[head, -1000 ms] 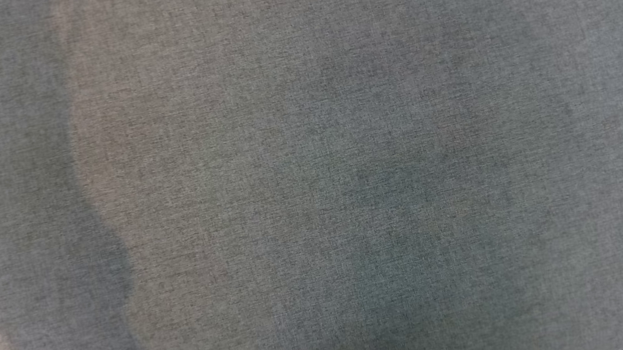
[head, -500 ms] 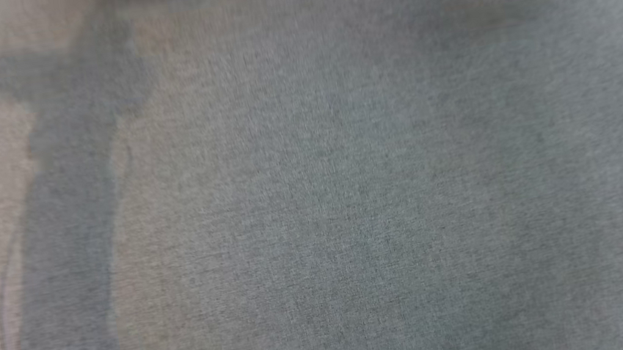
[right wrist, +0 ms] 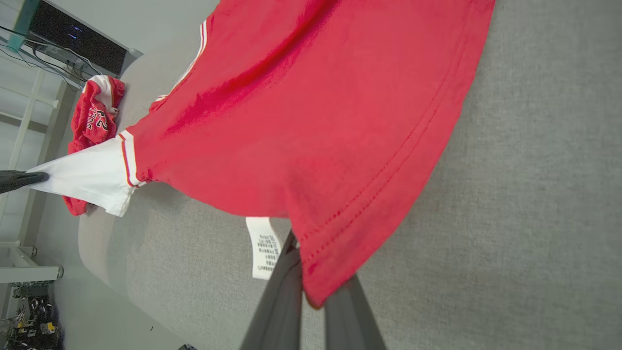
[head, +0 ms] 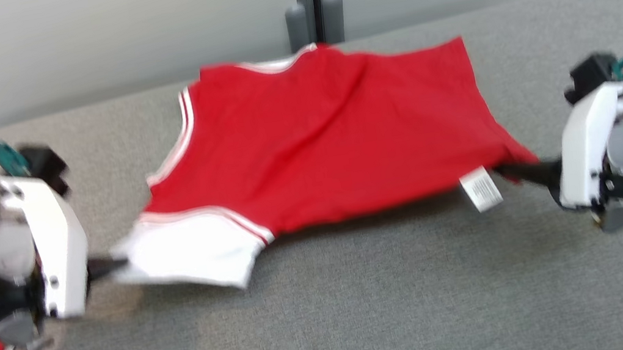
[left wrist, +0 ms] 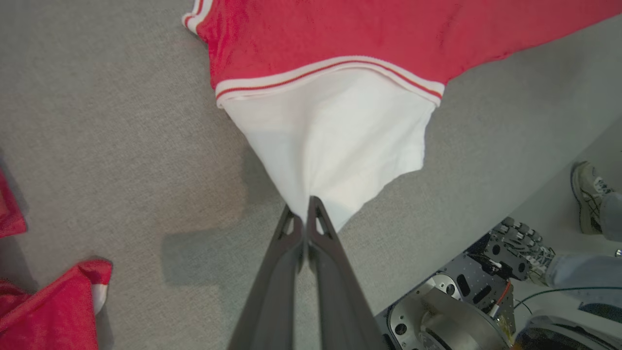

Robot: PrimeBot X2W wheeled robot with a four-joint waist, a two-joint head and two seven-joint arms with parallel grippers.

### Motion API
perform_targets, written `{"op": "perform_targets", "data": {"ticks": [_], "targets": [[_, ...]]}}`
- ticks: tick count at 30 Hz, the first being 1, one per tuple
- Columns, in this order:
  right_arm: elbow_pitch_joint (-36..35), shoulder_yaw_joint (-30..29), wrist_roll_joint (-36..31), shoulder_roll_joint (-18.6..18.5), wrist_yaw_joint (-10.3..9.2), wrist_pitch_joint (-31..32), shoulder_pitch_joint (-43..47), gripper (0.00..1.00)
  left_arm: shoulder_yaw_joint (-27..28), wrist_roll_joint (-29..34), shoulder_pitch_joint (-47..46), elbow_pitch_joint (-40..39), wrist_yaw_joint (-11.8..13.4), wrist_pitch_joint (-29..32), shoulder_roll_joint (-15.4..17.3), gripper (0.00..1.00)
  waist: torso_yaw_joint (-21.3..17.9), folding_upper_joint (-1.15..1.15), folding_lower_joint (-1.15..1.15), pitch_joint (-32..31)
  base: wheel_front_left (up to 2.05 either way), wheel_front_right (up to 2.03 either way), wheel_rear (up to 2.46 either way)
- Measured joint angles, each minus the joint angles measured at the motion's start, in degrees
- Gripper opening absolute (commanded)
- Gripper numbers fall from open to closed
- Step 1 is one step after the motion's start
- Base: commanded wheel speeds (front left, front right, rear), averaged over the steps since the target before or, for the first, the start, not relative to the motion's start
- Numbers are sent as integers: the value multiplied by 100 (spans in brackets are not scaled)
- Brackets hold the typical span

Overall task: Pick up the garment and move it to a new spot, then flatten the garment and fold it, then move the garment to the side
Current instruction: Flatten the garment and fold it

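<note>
Jersey (head: 330, 135), red, spread mid-tabletop (head: 371, 326), near edge lifted. My left jaws pinch its white panel at 9 o'clock; my right jaws pinch the hem corner at 3. Relocation looks underway; flattening, folding and setting aside remain.

Our left gripper (head: 113, 266) low left, fingers pinched on the garment (head: 330, 135), our right gripper (head: 508, 171) pinched on its far corner (pale wrists turned inward), arms spread wide
</note>
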Motion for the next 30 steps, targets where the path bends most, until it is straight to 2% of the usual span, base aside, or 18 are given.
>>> {"op": "perform_targets", "data": {"ticks": [6,13,22,26,30], "targets": [[-125,211,49,-316,0,743,475,0,-103,-856,789,-1734,437,837,871,0,-41,0,0,-381,0,0,0],[-654,175,156,-805,0,1239,1135,0,-124,-1458,1391,-3111,958,1061,1557,0,-68,0,0,-514,0,0,0],[-1485,-93,219,-1561,1,1708,1956,0,-133,-1731,1714,-3909,1262,1109,2029,0,-106,0,0,-468,0,0,0],[-1688,-337,155,-1627,0,1796,2042,0,-49,-1769,1696,-3958,1324,1137,2119,0,-140,0,0,-342,0,0,0],[-1733,-637,-60,-1529,0,1904,1986,0,51,-1774,1487,-3865,1362,1209,2081,0,-177,0,0,-181,0,0,0]]}}
